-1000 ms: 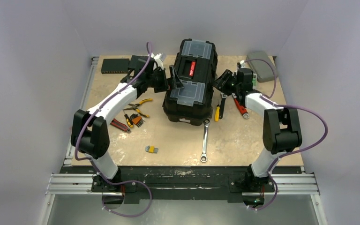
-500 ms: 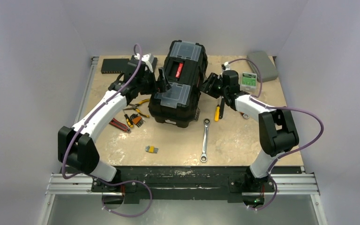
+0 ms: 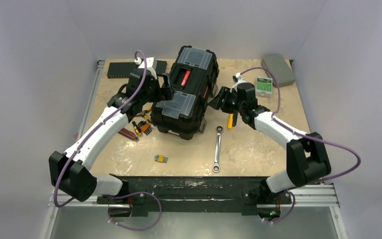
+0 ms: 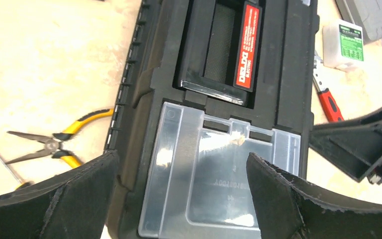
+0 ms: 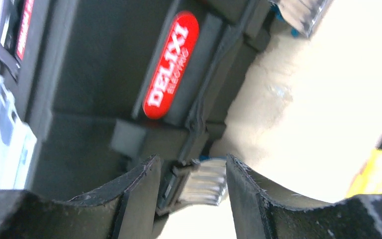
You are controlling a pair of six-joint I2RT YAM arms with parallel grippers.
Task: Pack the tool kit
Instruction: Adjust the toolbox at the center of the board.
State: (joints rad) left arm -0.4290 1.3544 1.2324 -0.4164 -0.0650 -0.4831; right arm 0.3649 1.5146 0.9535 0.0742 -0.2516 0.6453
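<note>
A beige table (image 3: 258, 144) enclosed by white walls carries the black toolbox (image 3: 184, 94) at its centre. Left gripper (image 4: 181, 164): jaws spread wide above the near clear lid (image 4: 219, 189). Right gripper (image 5: 193, 167): jaws part-way apart and empty, short of a metal latch (image 5: 204, 184) on the toolbox's right side. The red handle label (image 4: 249, 45) and the side badge (image 5: 171, 64) read "DELIXI ELECTRIC".

I've got white shells on my left arm (image 3: 102, 127) and right arm (image 3: 273, 124), chunky black joints at elbow and shoulder, purple cable (image 3: 143, 64) looping off each, matte black fingers (image 4: 79, 199) on my left pincer (image 4: 181, 159), edges rough and frayed.
</note>
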